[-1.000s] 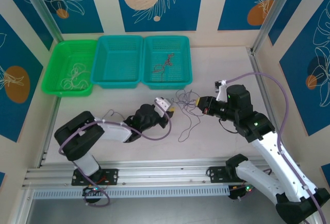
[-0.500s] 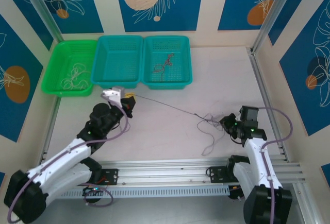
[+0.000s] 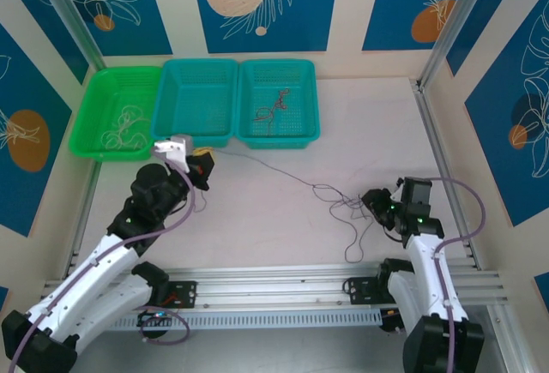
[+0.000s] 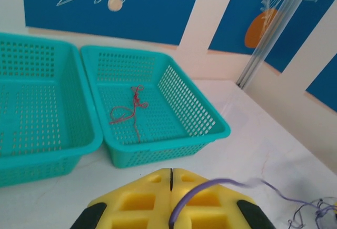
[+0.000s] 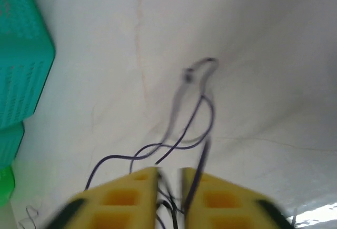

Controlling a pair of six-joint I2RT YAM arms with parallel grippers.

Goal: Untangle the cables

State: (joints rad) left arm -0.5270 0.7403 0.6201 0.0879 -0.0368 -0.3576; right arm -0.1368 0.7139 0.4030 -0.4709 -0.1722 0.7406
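My left gripper [image 3: 202,165] sits just in front of the baskets, shut on one end of a thin dark purple cable [image 3: 266,170]. In the left wrist view its yellow pads [image 4: 158,187] are pressed together and the cable [image 4: 221,186] curls out from between them to the right. That cable runs slackly across the table to a small tangle of dark cables [image 3: 343,208] at the near right. My right gripper [image 3: 371,199] stands at the tangle with its jaws apart; loose strands [image 5: 195,113] lie in the gap and in front of it.
A reddish-brown cable [image 3: 270,111] lies in the right teal basket [image 3: 313,129]. A whitish cable [image 3: 124,129] lies in the green basket [image 3: 81,124]. The middle teal basket [image 3: 163,133] stands between them. An aluminium rail [image 3: 274,285] borders the near edge.
The grippers, close together mid-table a second ago, pulled apart, drawing one cable out leftward. The right jaws have since opened, and the stretched cable has gone slack.
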